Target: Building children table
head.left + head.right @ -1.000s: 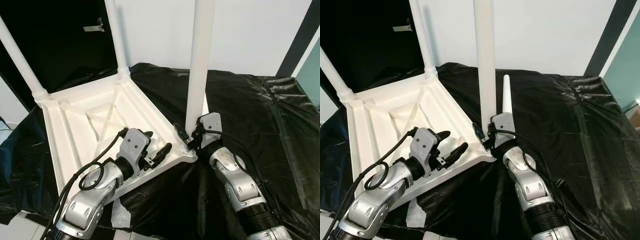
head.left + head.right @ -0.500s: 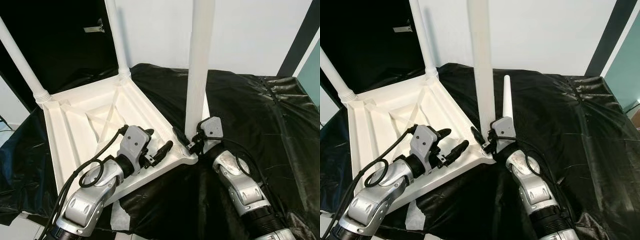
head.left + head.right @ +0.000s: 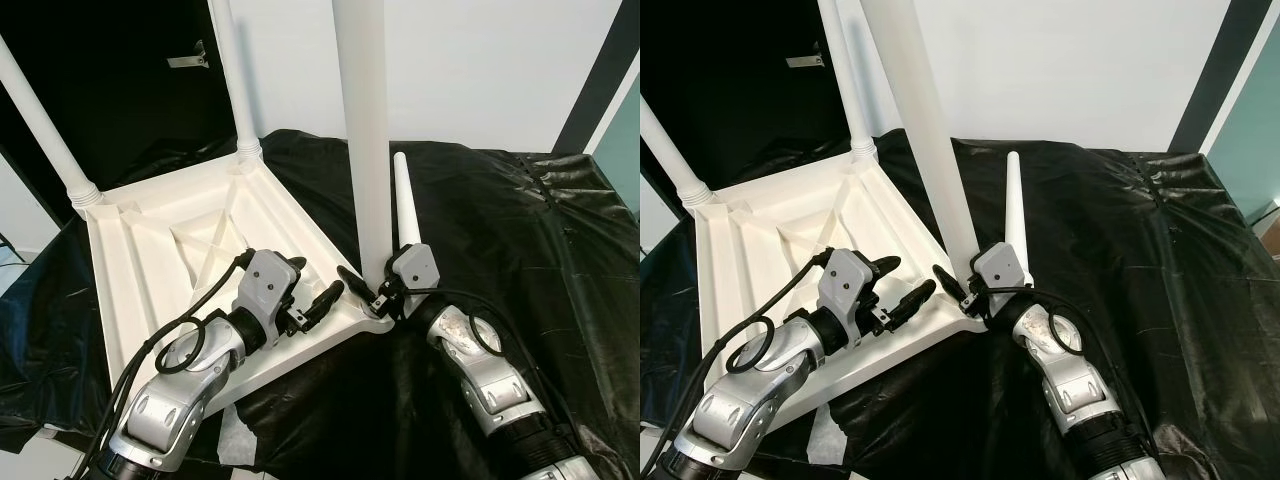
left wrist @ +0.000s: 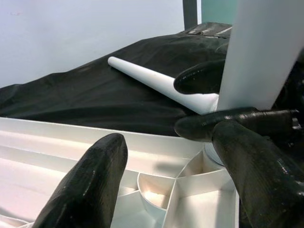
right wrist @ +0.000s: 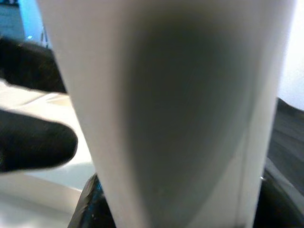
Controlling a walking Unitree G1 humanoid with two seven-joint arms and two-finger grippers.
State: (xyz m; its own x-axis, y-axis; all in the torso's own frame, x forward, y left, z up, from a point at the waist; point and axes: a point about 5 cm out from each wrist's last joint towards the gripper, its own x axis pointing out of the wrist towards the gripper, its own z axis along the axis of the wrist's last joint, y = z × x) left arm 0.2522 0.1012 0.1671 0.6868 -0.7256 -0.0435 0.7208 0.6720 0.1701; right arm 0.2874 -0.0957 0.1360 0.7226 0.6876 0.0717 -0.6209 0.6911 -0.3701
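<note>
Centrally, my right gripper jaws clamped on table leg base at tabletop corner; left gripper jaws apart, held above tabletop.

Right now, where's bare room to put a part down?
Bare black sheet right of the loose leg, out to the wall. Crowded at the tabletop near corner: left pincer, right pincer and the standing leg meet there.
</note>
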